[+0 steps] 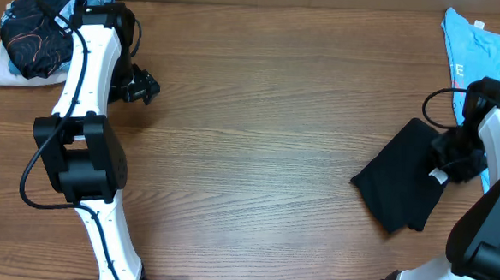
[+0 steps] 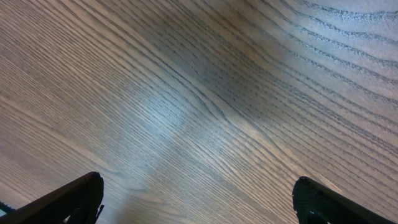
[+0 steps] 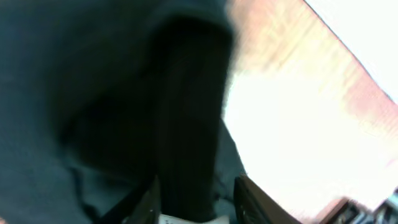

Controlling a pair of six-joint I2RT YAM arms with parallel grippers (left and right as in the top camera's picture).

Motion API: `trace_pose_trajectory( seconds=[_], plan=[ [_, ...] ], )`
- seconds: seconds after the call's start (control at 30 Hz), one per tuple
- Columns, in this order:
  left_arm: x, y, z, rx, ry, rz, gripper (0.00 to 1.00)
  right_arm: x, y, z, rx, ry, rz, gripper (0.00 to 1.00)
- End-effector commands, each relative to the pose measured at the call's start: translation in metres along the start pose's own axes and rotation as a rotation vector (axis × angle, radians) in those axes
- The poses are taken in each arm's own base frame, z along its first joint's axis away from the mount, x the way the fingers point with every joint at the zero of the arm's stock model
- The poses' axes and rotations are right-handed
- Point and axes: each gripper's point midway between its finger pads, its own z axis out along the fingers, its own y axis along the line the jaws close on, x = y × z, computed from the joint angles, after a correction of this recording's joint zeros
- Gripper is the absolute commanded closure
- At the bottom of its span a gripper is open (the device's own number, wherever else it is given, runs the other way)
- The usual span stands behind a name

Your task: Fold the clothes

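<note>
Right claw (image 3: 196, 198) part open over soft black T-shirt (image 1: 399, 182), left claw (image 2: 196, 190) spread above grained wood table (image 2: 199, 93)

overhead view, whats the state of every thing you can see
black T-shirt, folded small, lying flat at the right
light blue T-shirt, unfolded, rumpled, far right corner
clothes pile, heaped, far left corner
left end effector, open, empty, over the table
right end effector, astride a black T-shirt fold; grip unclear
</note>
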Motion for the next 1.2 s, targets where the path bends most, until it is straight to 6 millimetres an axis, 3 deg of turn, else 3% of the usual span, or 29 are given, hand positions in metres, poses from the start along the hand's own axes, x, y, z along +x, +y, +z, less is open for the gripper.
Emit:
trace_pose_trajectory(
  seconds=[0.0,0.17,0.3,0.47,0.73,0.93,1.07,1.17],
  plan=[
    [0.000,0.002,0.001,-0.002,0.005,0.002,0.00,0.005,-0.016,0.002,0.051,0.021,0.103,0.56],
    [0.000,0.002,0.001,-0.001,0.003,0.002,0.00,0.014,-0.032,-0.001,0.094,0.073,0.186,0.61],
    [0.000,0.002,0.001,-0.001,0.002,0.002,0.00,0.010,-0.039,-0.012,0.081,0.060,0.231,0.62],
    [0.000,0.002,0.001,-0.001,0.002,0.002,0.00,0.002,-0.054,-0.019,0.104,0.004,0.334,0.55],
    [0.000,0.002,0.001,-0.001,0.003,0.001,0.00,0.006,-0.063,-0.015,0.130,0.027,0.369,0.48],
    [0.000,0.002,0.001,-0.001,0.003,0.001,0.00,0.011,-0.062,0.003,0.135,0.027,0.419,0.44],
    [0.002,0.003,0.001,-0.005,0.010,0.002,0.00,0.011,-0.058,0.033,0.093,0.030,0.452,0.72],
    [0.002,0.003,0.001,-0.006,0.010,0.002,0.00,0.013,-0.061,0.048,0.079,0.048,0.480,0.76]
  ],
)
